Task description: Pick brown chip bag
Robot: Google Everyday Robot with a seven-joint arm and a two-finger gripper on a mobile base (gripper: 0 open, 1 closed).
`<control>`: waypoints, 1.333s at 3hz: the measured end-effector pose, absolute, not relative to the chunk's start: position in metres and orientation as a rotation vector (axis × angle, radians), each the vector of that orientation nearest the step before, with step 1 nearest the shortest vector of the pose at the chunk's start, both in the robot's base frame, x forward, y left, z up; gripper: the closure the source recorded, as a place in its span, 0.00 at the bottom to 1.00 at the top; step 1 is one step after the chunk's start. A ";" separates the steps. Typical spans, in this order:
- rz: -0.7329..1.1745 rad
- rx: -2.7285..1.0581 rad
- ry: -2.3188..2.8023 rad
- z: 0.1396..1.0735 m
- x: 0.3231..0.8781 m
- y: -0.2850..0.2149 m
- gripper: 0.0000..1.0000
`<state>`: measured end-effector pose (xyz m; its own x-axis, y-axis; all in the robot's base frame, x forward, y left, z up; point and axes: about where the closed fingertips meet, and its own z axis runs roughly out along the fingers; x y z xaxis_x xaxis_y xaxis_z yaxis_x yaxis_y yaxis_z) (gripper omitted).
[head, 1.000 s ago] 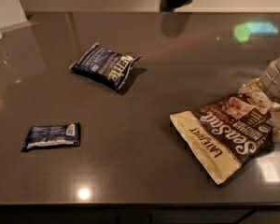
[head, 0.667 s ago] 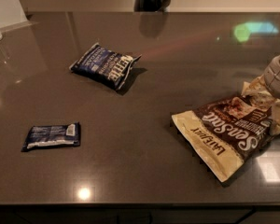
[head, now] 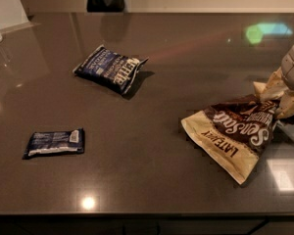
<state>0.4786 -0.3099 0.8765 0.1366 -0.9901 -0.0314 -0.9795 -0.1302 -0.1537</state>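
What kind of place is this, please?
Likely a kitchen or break-room counter: dark glossy countertop, brown chip bag, blue-and-white chip bag. The gripper is at the right edge, by the brown bag.

The scene is sitting in dim, warm light, and the dark glossy table (head: 152,175) is mirroring whatever is shining above it. A small round lamp spot is glaring near the front edge. A pale square patch is glowing on the right beside the brown bag (head: 232,131), and a green-blue smear is shimmering at the far right. The blue bag (head: 110,68) is casting a short dark shadow to its right, and the brown bag is throwing one along its near right side, so light is coming from the left. The gripper (head: 283,98), at the right edge over the brown bag's far end, is catching pale light.
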 end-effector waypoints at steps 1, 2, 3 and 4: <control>-0.075 -2.157 2.034 0.893 0.484 -0.300 1.00; -0.025 -2.012 2.110 0.917 0.493 -0.292 1.00; 0.014 -1.898 2.149 0.942 0.501 -0.283 1.00; 0.055 -1.817 2.145 0.970 0.507 -0.271 1.00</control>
